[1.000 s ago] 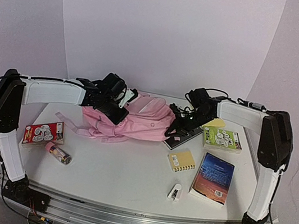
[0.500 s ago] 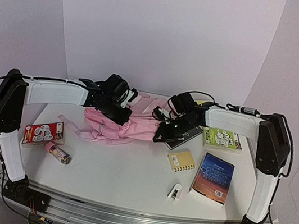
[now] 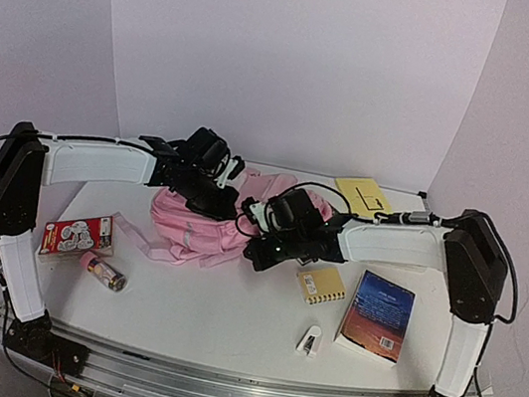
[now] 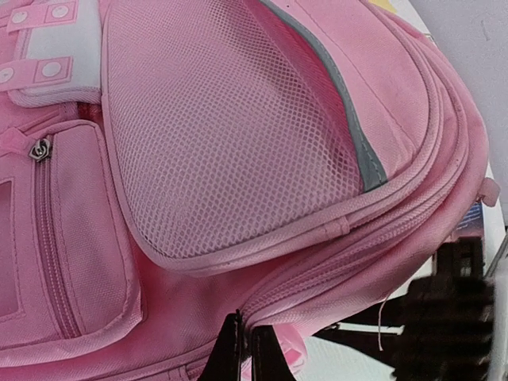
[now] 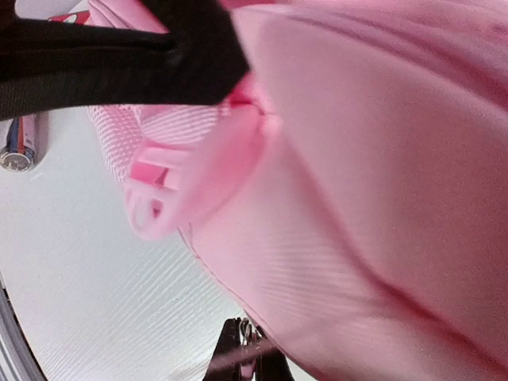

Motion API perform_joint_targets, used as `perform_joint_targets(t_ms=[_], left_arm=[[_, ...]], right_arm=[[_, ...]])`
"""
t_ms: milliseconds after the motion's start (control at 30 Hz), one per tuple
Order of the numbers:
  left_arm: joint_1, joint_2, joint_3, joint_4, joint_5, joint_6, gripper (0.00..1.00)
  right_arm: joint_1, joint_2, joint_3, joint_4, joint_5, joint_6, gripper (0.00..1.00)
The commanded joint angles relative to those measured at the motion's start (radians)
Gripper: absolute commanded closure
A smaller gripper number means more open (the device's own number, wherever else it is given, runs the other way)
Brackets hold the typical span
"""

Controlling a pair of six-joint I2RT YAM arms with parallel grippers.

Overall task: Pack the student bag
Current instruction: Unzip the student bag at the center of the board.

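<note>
1. Closest to the near edge of the table (image 3: 216, 317), right of middle: one small white stapler-like object (image 3: 309, 341).
2. Slightly further in, toward the right edge: one blue book (image 3: 377, 315) lying flat, with one yellow spiral notepad (image 3: 321, 284) just beside it on the left.
3. Toward the left edge: one small tube (image 3: 104, 273) on its side, and just behind it one red pack (image 3: 78, 234).
4. Mid-table, nearer the far edge: one student bag (image 3: 202, 224), slumped and bunched. Long axis left to right, roughly along the far edge, right end a little further back. One strap (image 3: 129, 229) trailing toward the left edge. Mesh pocket (image 4: 230, 135) and zip pockets on the side seen by the left wrist camera; top end impossible to tell.
5. Left gripper (image 4: 242, 349) at the bag's middle, fingers pinched tight on pink fabric by a zip seam.
6. Right gripper (image 5: 246, 357) at the bag's near right side, fingers likewise closed on pink fabric.
7. Far right corner: one yellow sheet (image 3: 363, 195).
</note>
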Motion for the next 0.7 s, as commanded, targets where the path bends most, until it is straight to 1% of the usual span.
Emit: perform_joint_targets(t_ms=[0,67,167,233,433,467,567,600,667], left_arm=[[-0.007,-0.061,0.080,0.135,0.079,-0.116,1.00],[-0.007,-0.060,0.090,0.133,0.073,-0.124,1.00],[-0.007,-0.057,0.095,0.137,0.068,-0.139,1.00],[-0.009,-0.052,0.097,0.139,0.072,-0.149,1.00],[-0.013,-0.050,0.088,0.142,0.064,-0.164,1.00],[-0.013,-0.051,0.084,0.148,0.070,-0.171,1.00],[-0.013,-0.050,0.082,0.160,0.076,-0.188,1.00],[-0.014,-0.052,0.078,0.166,0.078,-0.196,1.00],[-0.013,-0.055,0.071,0.175,0.079,-0.208,1.00]], right_arm=[[0.065,0.039,0.006,0.134,0.022,-0.077,1.00],[0.081,0.056,0.015,0.135,-0.001,-0.103,1.00],[0.092,0.085,0.029,0.135,-0.084,-0.105,1.00],[0.097,0.107,0.038,0.166,-0.145,-0.104,1.00],[0.107,0.163,0.073,0.218,-0.180,-0.146,1.00],[0.106,0.169,0.064,0.261,-0.189,-0.130,1.00],[0.107,0.161,-0.050,0.577,-0.197,-0.040,1.00],[0.107,0.159,-0.076,0.640,-0.192,-0.023,1.00],[0.106,0.158,-0.107,0.709,-0.168,-0.015,1.00]])
